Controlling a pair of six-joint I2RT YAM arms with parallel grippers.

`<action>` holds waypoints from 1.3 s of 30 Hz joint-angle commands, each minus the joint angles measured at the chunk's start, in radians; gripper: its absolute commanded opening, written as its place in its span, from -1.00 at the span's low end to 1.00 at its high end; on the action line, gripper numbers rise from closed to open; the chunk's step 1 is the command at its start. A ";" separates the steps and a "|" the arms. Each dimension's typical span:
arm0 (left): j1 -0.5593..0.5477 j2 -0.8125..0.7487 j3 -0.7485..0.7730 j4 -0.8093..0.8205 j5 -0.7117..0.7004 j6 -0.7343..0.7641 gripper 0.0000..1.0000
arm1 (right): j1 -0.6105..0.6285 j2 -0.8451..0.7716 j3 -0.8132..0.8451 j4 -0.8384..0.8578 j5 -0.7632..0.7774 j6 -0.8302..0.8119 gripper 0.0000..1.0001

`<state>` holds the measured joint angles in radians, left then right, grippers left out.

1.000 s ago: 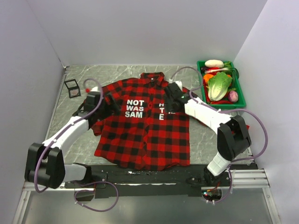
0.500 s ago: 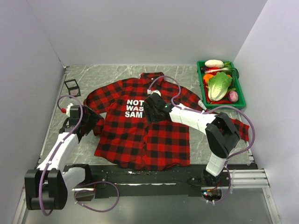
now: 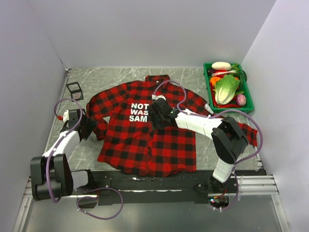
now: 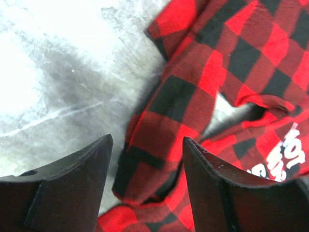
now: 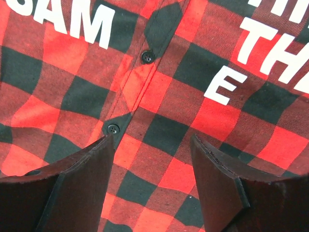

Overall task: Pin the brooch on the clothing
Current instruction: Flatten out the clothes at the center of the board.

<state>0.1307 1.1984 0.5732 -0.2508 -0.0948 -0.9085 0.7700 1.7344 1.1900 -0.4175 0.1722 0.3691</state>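
Left hand (image 4: 147,140) spread over cuff edge of shirt (image 4: 193,87)

Red-and-black plaid shirt (image 3: 145,145); white letters (image 3: 139,112)

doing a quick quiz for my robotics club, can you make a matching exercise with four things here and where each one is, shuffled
1 left claw
2 right claw
3 green tray
4 black-framed case

a far right corner
b over buttons of the shirt
c far left corner
d over a sleeve of the shirt

Pairs: 1-d, 2-b, 3-a, 4-c
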 commanded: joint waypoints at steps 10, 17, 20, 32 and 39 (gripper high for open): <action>0.052 0.167 0.074 0.139 0.001 0.020 -0.06 | 0.006 -0.042 -0.032 0.029 0.029 -0.004 0.42; 0.053 0.233 0.105 0.173 0.044 0.039 -0.35 | 0.008 -0.010 -0.033 0.028 0.026 0.021 0.41; 0.053 0.257 0.122 0.163 0.040 0.048 -0.38 | 0.006 -0.018 -0.043 0.032 0.027 0.025 0.41; 0.055 0.185 0.243 -0.036 -0.057 0.175 -0.98 | 0.005 -0.030 -0.070 0.045 0.035 0.025 0.41; 0.060 0.258 0.512 -0.246 -0.143 0.423 -0.98 | 0.006 -0.016 -0.073 0.052 0.029 0.025 0.41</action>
<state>0.1829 1.4124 0.9340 -0.3546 -0.1566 -0.6682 0.7700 1.7340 1.1347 -0.4011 0.1829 0.3847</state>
